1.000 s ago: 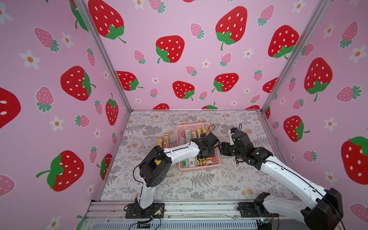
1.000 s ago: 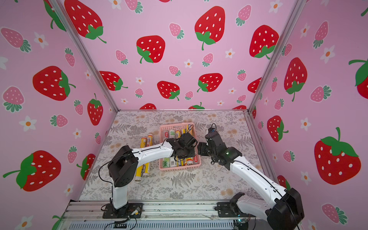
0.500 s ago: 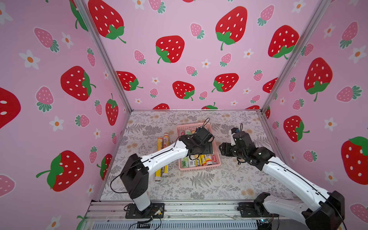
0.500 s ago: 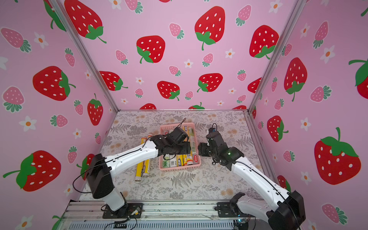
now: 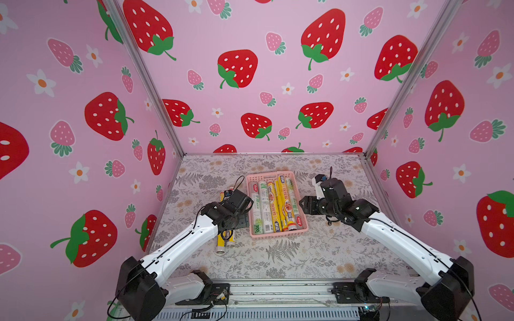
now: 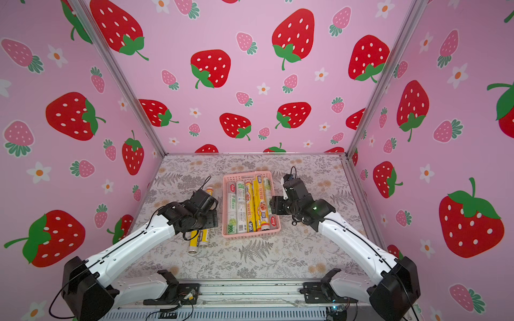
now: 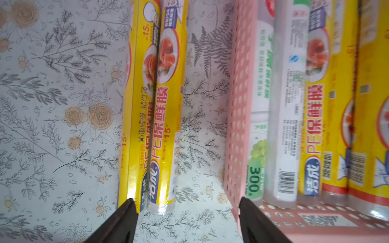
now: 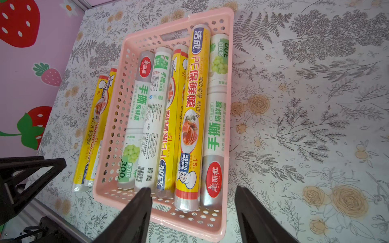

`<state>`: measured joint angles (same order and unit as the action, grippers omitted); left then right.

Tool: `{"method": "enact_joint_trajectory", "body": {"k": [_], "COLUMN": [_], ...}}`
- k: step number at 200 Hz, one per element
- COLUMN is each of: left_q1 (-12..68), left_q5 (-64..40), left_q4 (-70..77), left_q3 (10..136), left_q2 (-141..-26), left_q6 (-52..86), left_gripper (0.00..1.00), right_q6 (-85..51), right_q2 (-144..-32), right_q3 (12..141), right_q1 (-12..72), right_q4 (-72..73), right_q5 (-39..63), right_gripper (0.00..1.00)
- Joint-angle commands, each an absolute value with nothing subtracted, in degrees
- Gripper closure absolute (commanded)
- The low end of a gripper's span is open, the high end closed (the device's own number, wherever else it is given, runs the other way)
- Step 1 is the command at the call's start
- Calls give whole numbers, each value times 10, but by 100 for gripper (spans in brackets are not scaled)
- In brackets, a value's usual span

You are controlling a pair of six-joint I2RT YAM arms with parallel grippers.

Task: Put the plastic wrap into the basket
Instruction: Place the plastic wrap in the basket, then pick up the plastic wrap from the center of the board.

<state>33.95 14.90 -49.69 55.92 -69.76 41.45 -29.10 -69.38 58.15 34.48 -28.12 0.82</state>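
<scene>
The pale-pink basket [image 5: 279, 235] [image 6: 251, 236] lies mid-table with several plastic wrap rolls [image 5: 274, 205] [image 6: 249, 207] [image 8: 189, 117] side by side in it, yellow and silvery-green. Two yellow rolls [image 5: 225, 241] [image 6: 198, 241] [image 7: 162, 105] lie on the table just left of the basket wall [image 7: 237, 105]. My left gripper [image 5: 241, 219] [image 6: 212, 219] [image 7: 187, 199] hangs open and empty over those two rolls and the basket's left wall. My right gripper [image 5: 304, 206] [image 6: 274, 206] [image 8: 191, 189] hangs open and empty at the basket's right side, above its rim [image 8: 189, 218].
The floral tabletop [image 5: 278, 258] is walled on three sides by strawberry-print panels with metal corner posts [image 5: 370, 150]. Both arm bases stand on the rail [image 5: 278, 291] at the front edge.
My left gripper has opened and drawn back from over the basket to its left side, above the two loose rolls. The right arm has hardly moved.
</scene>
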Motion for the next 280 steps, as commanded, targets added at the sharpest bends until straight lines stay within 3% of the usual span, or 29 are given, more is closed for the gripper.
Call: {"method": "enact_joint_trajectory", "body": {"k": [1, 188, 280], "left_q1": [321, 260, 327], "left_q5": [143, 75, 93], "left_q4": [-470, -325, -272], "left_q3": [541, 464, 455], "left_q2": [-706, -796, -856], "left_q6": [384, 365, 398], "left_gripper": [21, 23, 24], "right_q6": [-299, -317, -319], "right_q2": [-705, -713, -723], "right_q3": [595, 590, 590], "right_q1": [360, 378, 378], "right_q4": [-260, -252, -260], "right_q5": [23, -29, -39], "right_gripper": [33, 33, 33]}}
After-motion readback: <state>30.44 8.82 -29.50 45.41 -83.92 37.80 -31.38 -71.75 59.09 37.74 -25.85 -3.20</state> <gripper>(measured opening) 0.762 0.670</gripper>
